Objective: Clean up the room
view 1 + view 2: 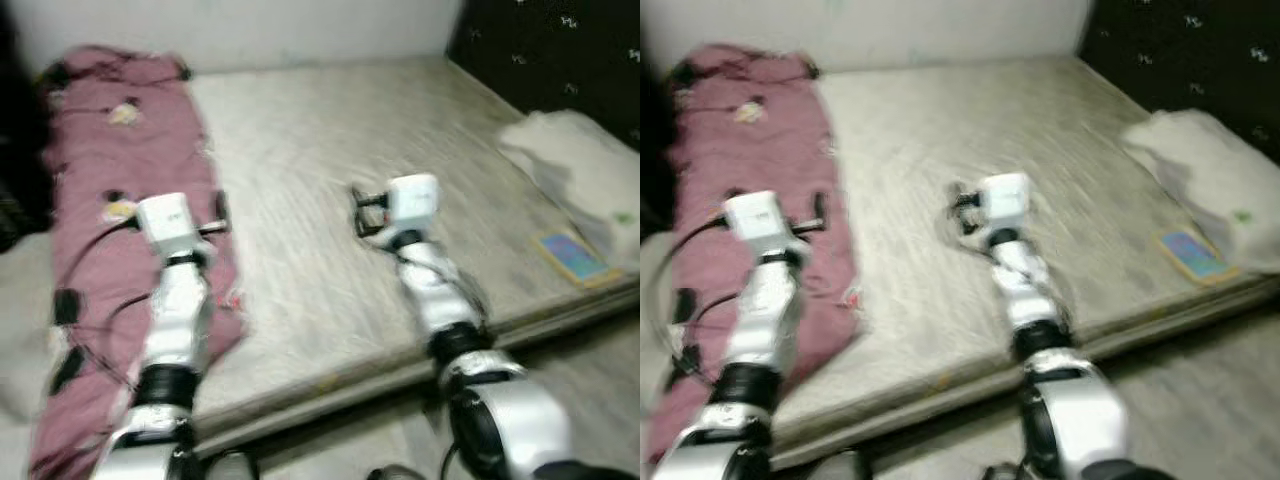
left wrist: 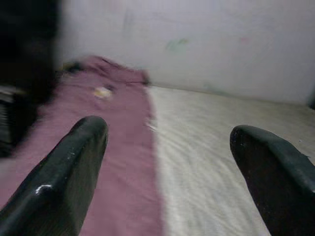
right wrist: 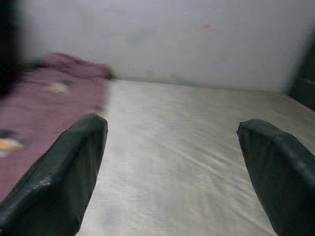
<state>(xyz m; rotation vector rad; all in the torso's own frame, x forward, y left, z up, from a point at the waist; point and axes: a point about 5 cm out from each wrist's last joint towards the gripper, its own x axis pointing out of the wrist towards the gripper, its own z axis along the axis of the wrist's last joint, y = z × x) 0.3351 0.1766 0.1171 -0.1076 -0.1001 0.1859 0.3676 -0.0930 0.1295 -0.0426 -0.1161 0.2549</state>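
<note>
A maroon blanket [image 1: 110, 160] with small printed patches lies crumpled along the left side of a bare grey mattress [image 1: 320, 130]. My left gripper [image 1: 220, 212] is held out over the blanket's right edge and stands open, with nothing between its fingers [image 2: 64, 172]. My right gripper [image 1: 362, 212] hovers over the middle of the mattress, also open and holding nothing, its fingers [image 3: 59, 177] spread wide. The views are blurred.
A white pillow [image 1: 575, 165] lies at the mattress's right edge, with a small blue and yellow book [image 1: 573, 257] beside it near the front corner. A dark patterned surface [image 1: 560, 50] rises behind the pillow. Dark furniture [image 1: 18, 150] stands at the far left. Pale floor [image 1: 600, 350] runs along the front.
</note>
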